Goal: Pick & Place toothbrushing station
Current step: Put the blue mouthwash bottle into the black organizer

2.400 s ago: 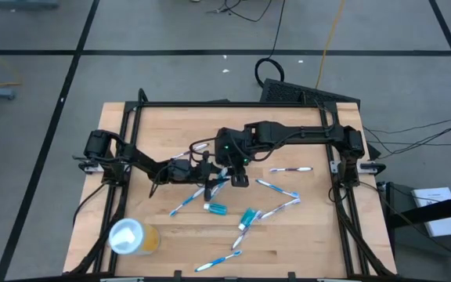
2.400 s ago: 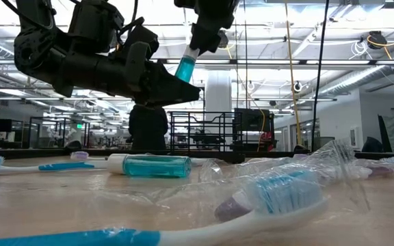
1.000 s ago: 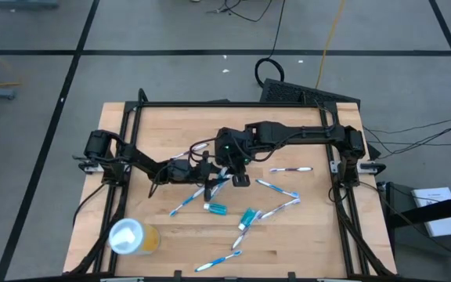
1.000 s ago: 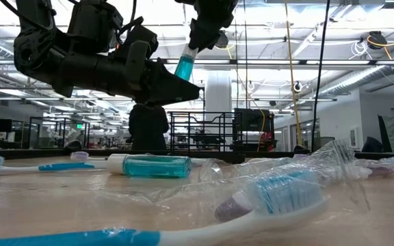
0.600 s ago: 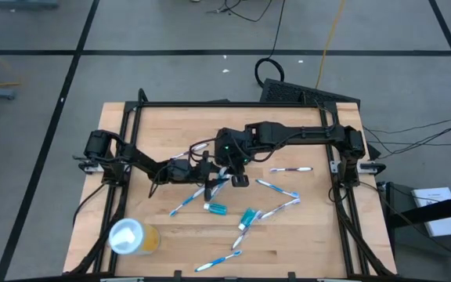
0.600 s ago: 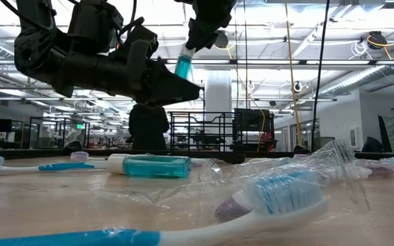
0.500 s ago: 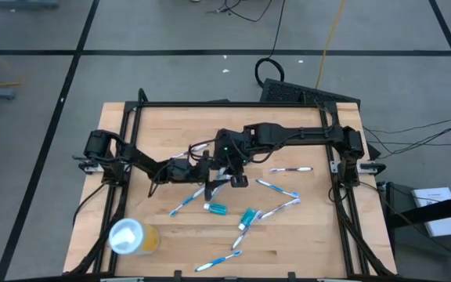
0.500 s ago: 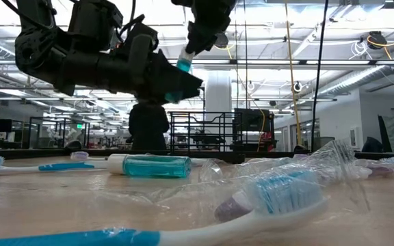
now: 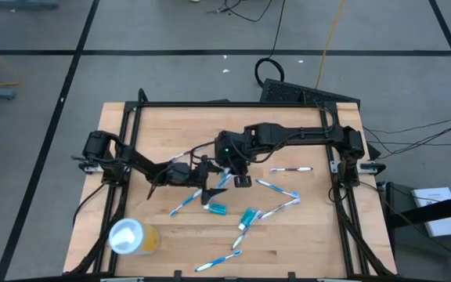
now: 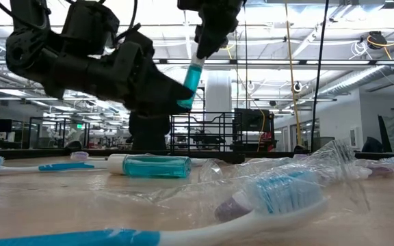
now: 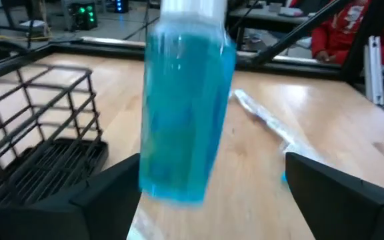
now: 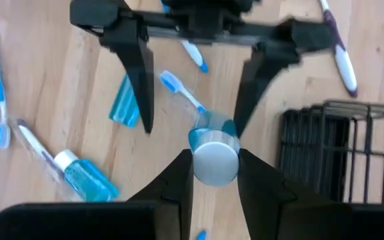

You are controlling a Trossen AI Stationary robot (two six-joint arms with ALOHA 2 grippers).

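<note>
Right gripper [image 12: 215, 175] grips a blue bottle [image 11: 185, 107] by its cap, hanging it upright for transfer. Left gripper [image 11: 212, 193] stands open around it, near the holder [image 11: 39, 140].

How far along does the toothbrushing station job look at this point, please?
Nothing shows as placed yet: the black wire holder looks empty. In hand: the right gripper holds a blue bottle by its white cap, hanging between the open left gripper's fingers. Left: toothbrushes and another blue bottle lie loose on the table.
</note>
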